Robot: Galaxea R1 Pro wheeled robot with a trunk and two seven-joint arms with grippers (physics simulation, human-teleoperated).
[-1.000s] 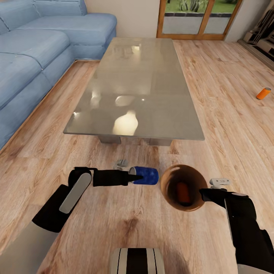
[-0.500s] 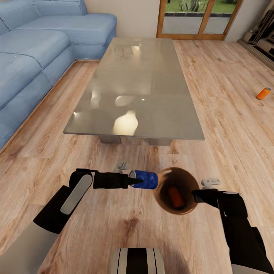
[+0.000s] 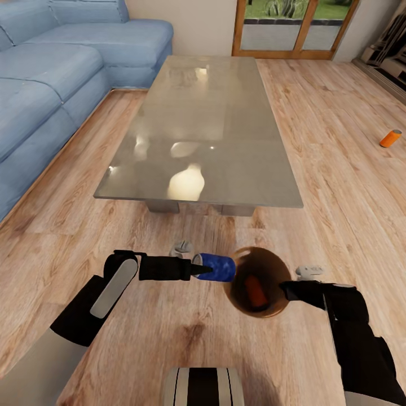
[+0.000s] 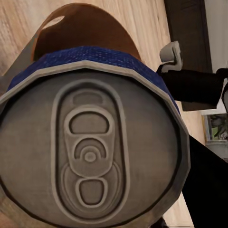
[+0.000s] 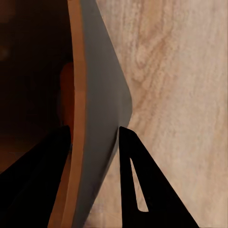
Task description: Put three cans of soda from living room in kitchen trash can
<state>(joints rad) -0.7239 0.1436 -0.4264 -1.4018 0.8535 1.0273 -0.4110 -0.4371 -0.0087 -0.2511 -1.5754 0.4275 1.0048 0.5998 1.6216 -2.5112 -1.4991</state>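
Blue can (image 3: 217,267) pinched by left tool (image 3: 198,269); right tool (image 3: 286,291) pinches bin rim (image 3: 239,261).

No writing, brand, number or sign can be read anywhere; the blue can (image 4: 90,156) shows a bare silver top with its pull tab, and no lettering.

Wood floor (image 3: 338,186), grey low table (image 3: 208,124), blue sofa (image 3: 51,73), glazed doors (image 3: 293,28).
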